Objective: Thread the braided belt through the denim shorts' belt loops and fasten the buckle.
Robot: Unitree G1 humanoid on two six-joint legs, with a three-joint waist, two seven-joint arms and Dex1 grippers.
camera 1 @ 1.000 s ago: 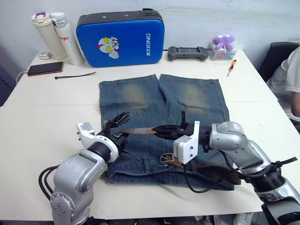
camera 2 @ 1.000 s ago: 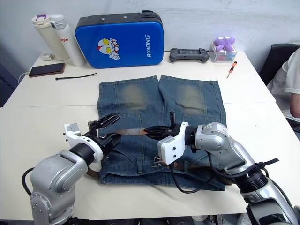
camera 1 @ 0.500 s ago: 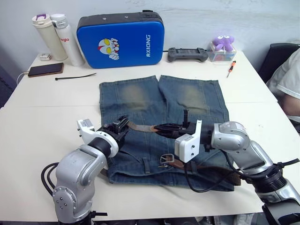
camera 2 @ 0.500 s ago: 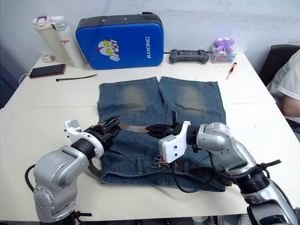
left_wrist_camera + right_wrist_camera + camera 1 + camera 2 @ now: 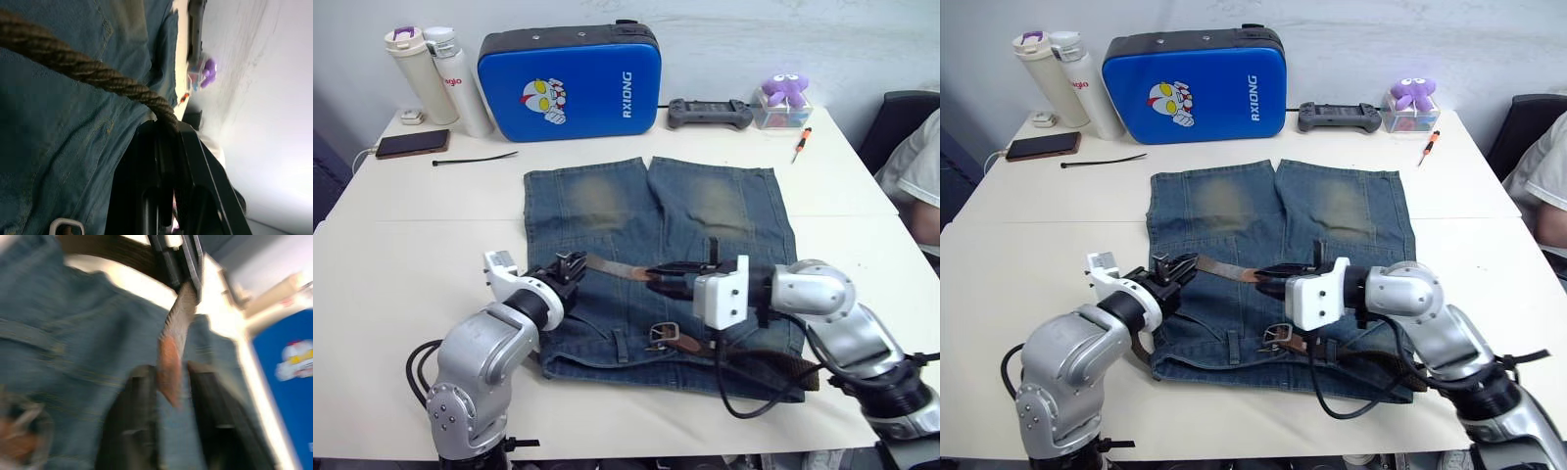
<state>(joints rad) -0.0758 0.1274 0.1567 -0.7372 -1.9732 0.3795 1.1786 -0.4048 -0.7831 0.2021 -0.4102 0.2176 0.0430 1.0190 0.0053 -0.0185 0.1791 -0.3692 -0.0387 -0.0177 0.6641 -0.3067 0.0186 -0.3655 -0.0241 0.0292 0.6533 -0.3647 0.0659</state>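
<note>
A white table point(image 5: 401, 245) carries the denim shorts point(image 5: 656, 225) spread flat near its front edge, with a blue case point(image 5: 570, 80), two bottles point(image 5: 431, 78), a phone point(image 5: 409, 144), a black cable tie point(image 5: 475, 158), a game controller point(image 5: 708, 113), a purple toy point(image 5: 784, 93) and a screwdriver point(image 5: 799, 142) along the back.

head stereo overhead, wrists close-up

White letters reading "RXIONG" are running up the front of the blue case point(image 5: 570, 80), standing at the worktop's far side.
</note>
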